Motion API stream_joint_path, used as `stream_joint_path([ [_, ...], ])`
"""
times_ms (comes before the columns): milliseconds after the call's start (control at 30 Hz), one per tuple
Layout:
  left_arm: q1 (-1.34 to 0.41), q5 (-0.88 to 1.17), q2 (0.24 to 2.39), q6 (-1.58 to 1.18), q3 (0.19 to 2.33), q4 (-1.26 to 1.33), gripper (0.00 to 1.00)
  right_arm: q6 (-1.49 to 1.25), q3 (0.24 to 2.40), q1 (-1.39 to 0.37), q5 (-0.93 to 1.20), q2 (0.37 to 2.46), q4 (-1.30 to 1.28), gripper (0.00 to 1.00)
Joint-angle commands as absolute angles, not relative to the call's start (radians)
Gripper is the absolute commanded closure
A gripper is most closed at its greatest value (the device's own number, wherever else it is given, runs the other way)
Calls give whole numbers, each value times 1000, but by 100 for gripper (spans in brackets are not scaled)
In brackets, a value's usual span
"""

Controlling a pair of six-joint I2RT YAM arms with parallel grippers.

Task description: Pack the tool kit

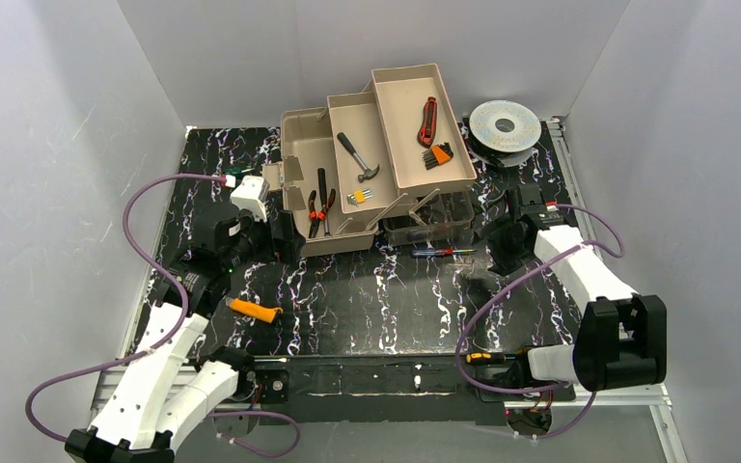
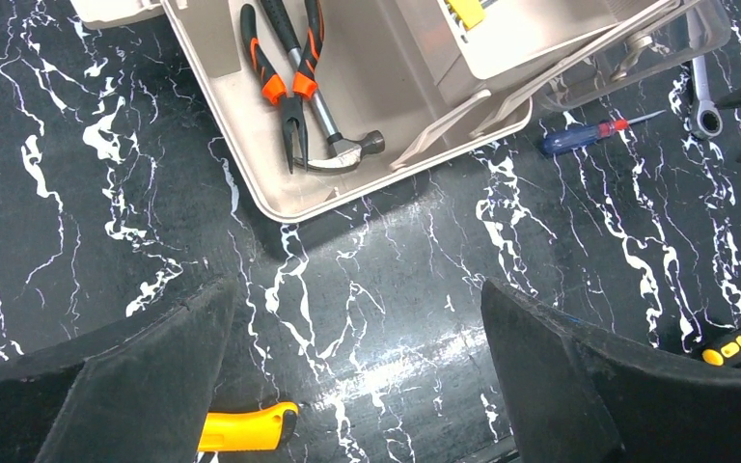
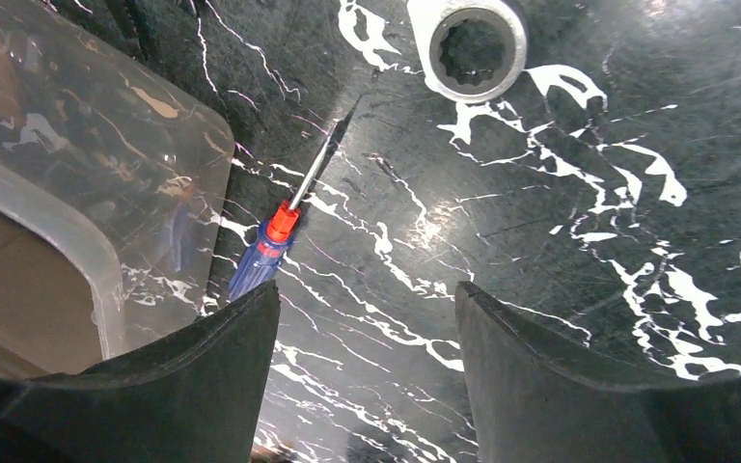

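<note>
The taupe toolbox (image 1: pixel 294 130) stands open at the back, its beige trays fanned out. The trays hold a hammer (image 1: pixel 357 156), a red knife (image 1: pixel 428 121) and hex keys (image 1: pixel 438 154). Orange-handled pliers (image 2: pixel 275 77) lie in the base. A blue and red screwdriver (image 1: pixel 444 251) lies on the mat in front of the box. My right gripper (image 3: pixel 367 289) hovers open just right of that screwdriver (image 3: pixel 270 241), with nothing between its fingers. A silver wrench ring (image 3: pixel 470 43) lies beyond it. My left gripper (image 2: pixel 357 289) is wide open over bare mat, near an orange-handled tool (image 2: pixel 246 427).
A round silver wire spool (image 1: pixel 505 125) sits at the back right. A yellow and black screwdriver (image 1: pixel 492 357) lies near the right arm's base. The orange-handled tool (image 1: pixel 256 310) lies on the mat at front left. Grey walls enclose the black marbled mat.
</note>
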State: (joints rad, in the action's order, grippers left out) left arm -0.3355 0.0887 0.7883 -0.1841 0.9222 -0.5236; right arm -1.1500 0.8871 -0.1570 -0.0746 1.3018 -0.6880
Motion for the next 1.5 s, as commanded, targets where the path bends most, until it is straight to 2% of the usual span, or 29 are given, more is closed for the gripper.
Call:
stream_joint_path([
  [0, -330, 118, 764, -192, 907, -531, 0, -1201, 924, -152, -9, 1340, -633, 26],
  [267, -330, 123, 756, -195, 904, -531, 0, -1326, 940, -161, 35, 1431, -610, 28],
  [700, -330, 113, 747, -190, 903, -535, 0, -1480, 1052, -146, 70, 1696, -605, 34],
  [833, -330, 113, 747, -190, 903, -535, 0, -1507, 1118, -137, 18, 1757, -703, 43],
  [933, -330, 109, 747, -187, 904, -537, 1, -1513, 1144, -137, -33, 1784, -757, 46],
  [1000, -330, 108, 746, -187, 904, -537, 0, -1525, 1128, -137, -44, 1779, -757, 55],
  [1067, -331, 107, 747, -187, 905, -537, 0, -1534, 1103, -137, -57, 1759, -745, 60],
  [1100, -331, 107, 747, -187, 904, -538, 1, -1538, 1089, -137, -59, 1746, -740, 64],
  [1133, -330, 107, 747, -187, 904, -538, 1, -1543, 1076, -137, -63, 1733, -734, 74],
  [1167, -330, 107, 747, -188, 905, -538, 1, -1551, 1068, -137, -66, 1719, -736, 91],
  [1200, -330, 107, 747, -187, 905, -538, 1, -1556, 1059, -135, -67, 1707, -736, 99],
  [1467, -330, 100, 746, -186, 901, -540, 1, -1515, 1017, -127, -126, 1535, -742, 99],
])
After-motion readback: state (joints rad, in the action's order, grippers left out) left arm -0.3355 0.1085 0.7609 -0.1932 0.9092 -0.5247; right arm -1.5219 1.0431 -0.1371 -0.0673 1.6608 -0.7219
